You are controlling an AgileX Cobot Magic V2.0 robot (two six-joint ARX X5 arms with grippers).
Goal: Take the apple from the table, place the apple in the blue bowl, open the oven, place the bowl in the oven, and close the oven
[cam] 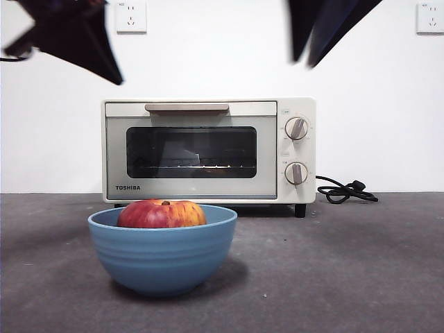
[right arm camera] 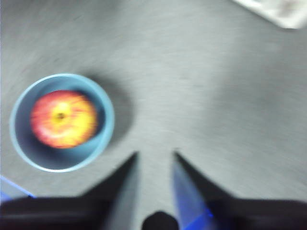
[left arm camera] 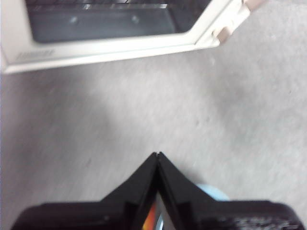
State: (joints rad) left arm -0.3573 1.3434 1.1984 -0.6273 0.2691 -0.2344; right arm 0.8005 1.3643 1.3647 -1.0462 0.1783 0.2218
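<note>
The red and yellow apple (cam: 161, 214) lies inside the blue bowl (cam: 163, 253), which stands on the dark grey table (cam: 333, 263) in front of the oven (cam: 208, 149). The oven's glass door is closed, with the beige handle (cam: 186, 107) along its top. My left gripper (left arm camera: 157, 155) is shut with nothing in it; it hangs over bare table between the oven (left arm camera: 110, 45) and the bowl's rim (left arm camera: 213, 191). My right gripper (right arm camera: 156, 155) is open and empty, high above the table beside the bowl (right arm camera: 57, 157) and the apple (right arm camera: 63, 118). In the front view only dark arm tips show at the top corners.
A black cord (cam: 343, 191) lies coiled on the table to the right of the oven. Two wall sockets (cam: 131, 15) (cam: 430, 17) sit high on the white wall. Two knobs (cam: 296, 128) are on the oven's right side.
</note>
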